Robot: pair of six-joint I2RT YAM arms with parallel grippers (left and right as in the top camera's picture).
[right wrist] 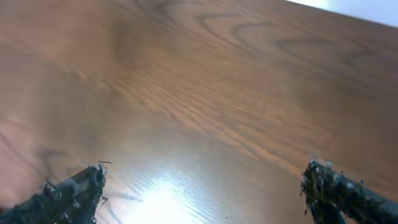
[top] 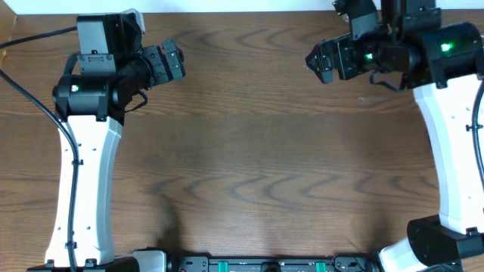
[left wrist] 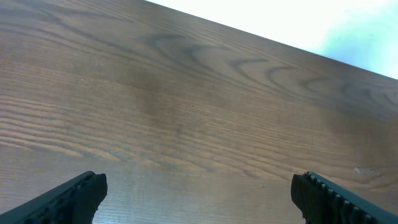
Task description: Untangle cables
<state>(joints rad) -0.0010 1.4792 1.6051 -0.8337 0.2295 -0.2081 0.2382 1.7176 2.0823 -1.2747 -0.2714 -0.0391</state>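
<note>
The left gripper [top: 171, 63] hangs near the far left of the table with its jaws spread wide. In its own wrist view the two dark, ribbed fingertips [left wrist: 79, 191] sit at the bottom corners with only bare wood between them. The right gripper [top: 319, 60] faces it from the far right side and is just as wide apart. Its fingertips [right wrist: 73, 190] look rough, with thin strands sticking off them, and a bright patch of glare [right wrist: 155, 202] lies on the wood between them. Neither one grips anything, and the two are well apart from each other. From the three views I cannot say where the cables lie. Behind each gripper is a black wrist block with a small green light, one on the left arm [top: 76, 88] and one on the right arm [top: 446, 47]. From there the white links run back toward the near edge. A thick black cord [top: 36, 98] runs along the left arm. The table [top: 249, 151] is brown with a strong swirling grain. A black rail [top: 265, 265] with small green parts lies along its near edge, and a white strip [left wrist: 280, 18] lies beyond its far edge. No lettering on the arms or the rail is sharp enough to read.
</note>
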